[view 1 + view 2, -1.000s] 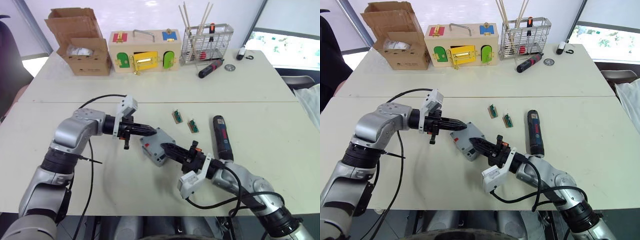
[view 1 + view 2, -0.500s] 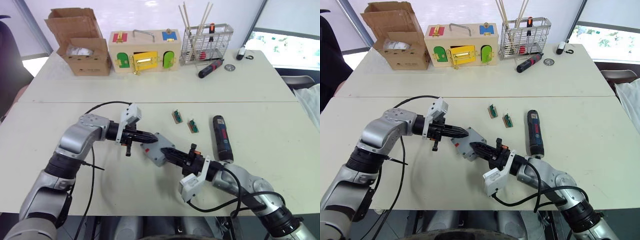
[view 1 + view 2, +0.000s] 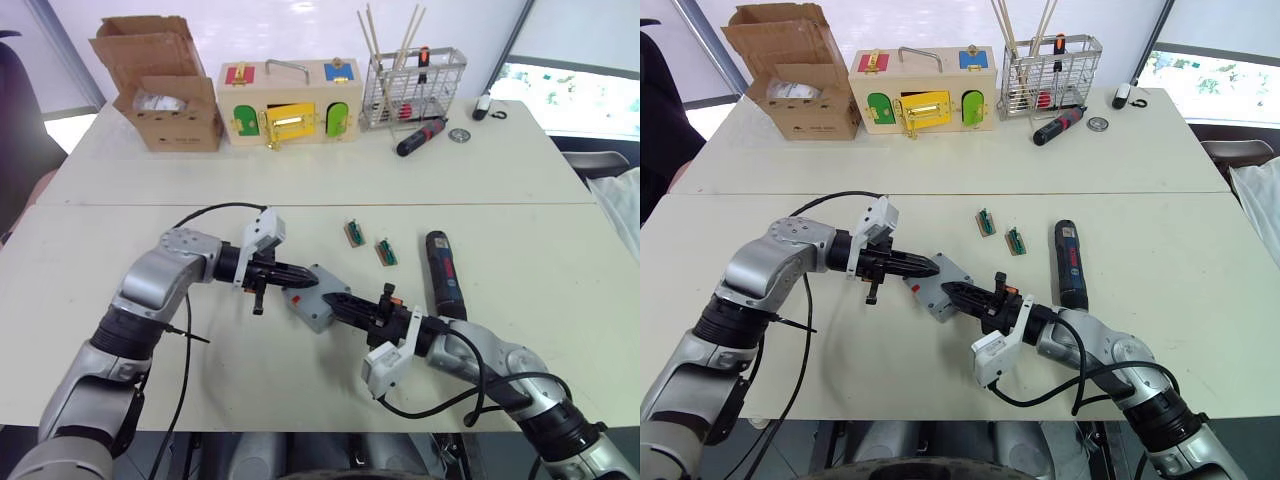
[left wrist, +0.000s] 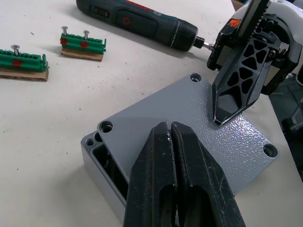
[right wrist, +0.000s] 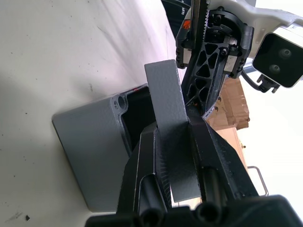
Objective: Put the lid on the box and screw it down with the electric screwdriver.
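The grey box stands on the table between my arms. The flat grey lid lies on top of it, shifted so that part of the box opening shows at one side. My left gripper is shut, with its tips resting on the lid's top face. From the other side my right gripper is shut on the lid's edge. To the right of the box the black electric screwdriver lies flat on the table, with nothing holding it.
Two green screw holders lie just beyond the box. At the back stand a cardboard carton, a wooden box with coloured doors and a wire basket. A short hand screwdriver lies in front of the basket.
My left arm has moved right, bringing its shut tips onto the lid. The box and lid have shifted slightly. The right gripper has kept its hold on the lid.
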You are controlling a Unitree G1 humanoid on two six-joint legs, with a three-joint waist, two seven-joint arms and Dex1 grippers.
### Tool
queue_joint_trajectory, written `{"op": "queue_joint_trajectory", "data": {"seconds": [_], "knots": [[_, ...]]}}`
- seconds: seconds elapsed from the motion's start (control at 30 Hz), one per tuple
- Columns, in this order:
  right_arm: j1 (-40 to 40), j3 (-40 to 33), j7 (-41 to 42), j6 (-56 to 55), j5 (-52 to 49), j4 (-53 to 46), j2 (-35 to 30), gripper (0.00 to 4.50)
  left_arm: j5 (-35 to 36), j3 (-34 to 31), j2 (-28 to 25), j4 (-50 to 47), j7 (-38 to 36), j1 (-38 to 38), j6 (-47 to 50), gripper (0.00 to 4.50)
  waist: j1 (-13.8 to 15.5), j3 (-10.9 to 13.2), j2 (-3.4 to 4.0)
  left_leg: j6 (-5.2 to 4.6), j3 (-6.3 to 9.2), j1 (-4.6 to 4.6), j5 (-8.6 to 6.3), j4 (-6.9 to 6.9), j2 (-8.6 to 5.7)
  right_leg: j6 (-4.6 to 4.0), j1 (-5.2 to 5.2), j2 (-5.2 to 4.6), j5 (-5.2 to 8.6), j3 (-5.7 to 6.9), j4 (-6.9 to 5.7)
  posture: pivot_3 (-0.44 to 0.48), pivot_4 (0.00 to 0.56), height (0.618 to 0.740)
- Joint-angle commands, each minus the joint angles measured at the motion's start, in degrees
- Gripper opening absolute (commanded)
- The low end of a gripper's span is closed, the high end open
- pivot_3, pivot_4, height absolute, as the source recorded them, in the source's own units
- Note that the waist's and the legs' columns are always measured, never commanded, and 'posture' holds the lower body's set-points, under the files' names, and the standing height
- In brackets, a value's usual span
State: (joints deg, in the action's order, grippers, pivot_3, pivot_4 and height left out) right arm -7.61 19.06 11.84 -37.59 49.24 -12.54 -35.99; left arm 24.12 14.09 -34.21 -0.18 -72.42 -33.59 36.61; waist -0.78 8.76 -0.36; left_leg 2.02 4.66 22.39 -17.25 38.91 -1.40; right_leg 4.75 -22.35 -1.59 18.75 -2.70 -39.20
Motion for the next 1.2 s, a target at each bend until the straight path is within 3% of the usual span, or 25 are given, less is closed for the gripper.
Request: {"op": "queue_joint_trajectory", "data": {"seconds": [0.03,0.5,1.13,1.2], "knots": [[-0.5,-0.6,-0.4,0.5,-0.2,0.1,0.1,0.19,-1.1,1.4,0.0,-0.9,-0.2,0.7,-0.9,0.04,0.0,0.0,0.0,0.0,0.0,0.0,0.0,0.0,0.0,0.0,0.0,0.0,0.0,0.0,0.0,0.0,0.15,0.74],[-1.1,-2.4,-7.2,1.2,4.6,-2.5,1.3,0.19,1.5,-1.6,1.2,0.5,0.5,-1.8,1.1,0.04,0.0,0.0,0.0,0.01,-0.01,0.0,0.0,0.0,0.0,0.0,-0.02,0.02,0.0,0.0,0.0,0.0,0.15,0.74],[0.0,-0.4,-5.7,0.2,3.2,0.1,1.0,0.19,-4.3,4.1,1.0,2.3,-0.7,0.6,-4.7,0.04,0.0,0.0,0.0,0.0,-0.01,0.0,0.0,0.0,0.0,0.0,-0.01,0.01,0.0,-0.01,0.0,0.0,0.15,0.74],[-0.3,-0.4,-5.7,0.1,3.0,0.4,1.1,1.24,-5.5,5.1,1.2,3.5,-0.8,0.7,-6.0,0.04,0.0,0.0,0.0,0.0,-0.01,0.0,0.0,0.0,0.0,0.0,0.01,0.01,0.0,-0.01,0.0,0.0,0.15,0.74]]}}
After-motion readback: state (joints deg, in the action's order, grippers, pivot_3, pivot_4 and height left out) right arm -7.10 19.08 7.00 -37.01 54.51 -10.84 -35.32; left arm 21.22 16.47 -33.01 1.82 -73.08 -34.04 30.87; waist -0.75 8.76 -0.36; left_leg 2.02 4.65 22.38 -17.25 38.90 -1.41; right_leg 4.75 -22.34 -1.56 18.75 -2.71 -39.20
